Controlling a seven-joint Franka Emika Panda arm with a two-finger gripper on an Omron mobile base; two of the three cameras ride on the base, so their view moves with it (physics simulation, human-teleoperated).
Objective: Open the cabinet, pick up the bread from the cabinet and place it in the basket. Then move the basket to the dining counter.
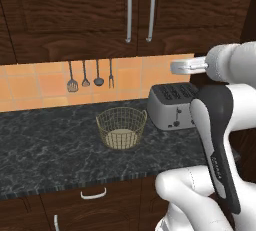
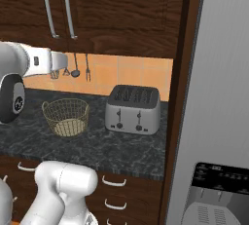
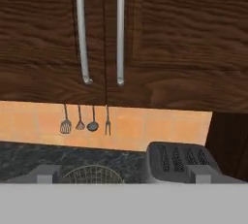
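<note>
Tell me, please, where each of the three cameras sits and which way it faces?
Left base view: behind the arm's left, facing the shut cabinet, basket and toaster; white arm at right.
Right base view: behind the arm's right, facing the same counter plus a grey fridge; arm at left.
Hand view: on the hand, facing the cabinet handles; end effector fingertips at bottom.
All share cabinet, basket, toaster.
</note>
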